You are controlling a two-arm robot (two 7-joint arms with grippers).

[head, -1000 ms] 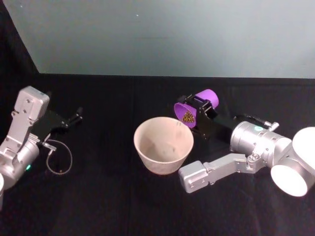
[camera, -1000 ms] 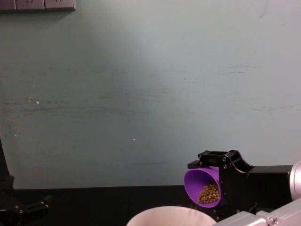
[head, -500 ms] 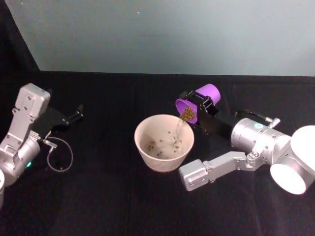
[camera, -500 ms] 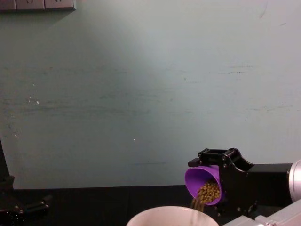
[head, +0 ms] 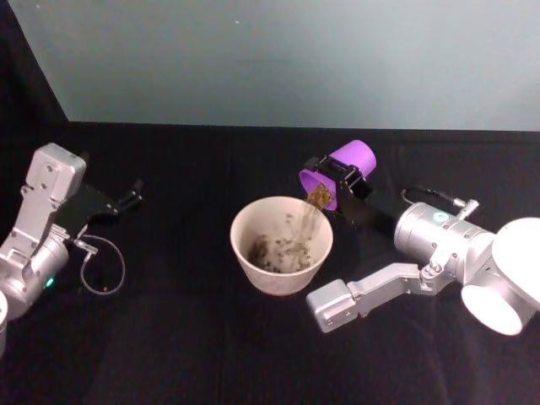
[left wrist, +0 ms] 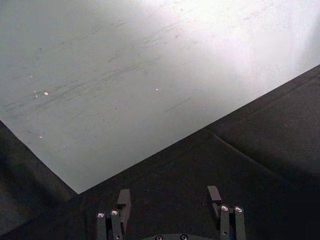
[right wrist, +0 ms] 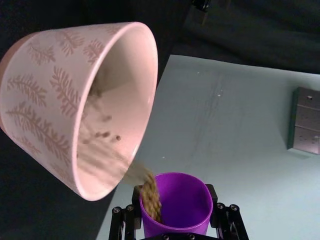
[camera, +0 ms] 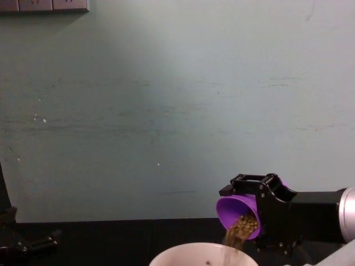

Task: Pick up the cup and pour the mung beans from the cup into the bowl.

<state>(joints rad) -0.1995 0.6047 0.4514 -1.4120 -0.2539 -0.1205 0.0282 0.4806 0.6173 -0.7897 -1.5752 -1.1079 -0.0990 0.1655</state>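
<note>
- Cup (head: 353,160) is clamped in my right gripper (head: 332,181), tipped on its side with its mouth facing down toward the bowl (head: 268,277), just above and beyond the bowl's right rim.
- Mung beans (camera: 239,230) run off the cup's lower lip in 1 thin stream and land inside the bowl, where a scatter of them already lies on the bottom.
- The bowl stands upright on the black table (head: 194,354); the right wrist view shows a leaf pattern on its outer wall.
- My left gripper (left wrist: 169,196) rests well to the left of the bowl, low over the table, its 2 fingers spread apart with nothing between them.
- A pale green wall (head: 295,59) rises behind the bowl.
</note>
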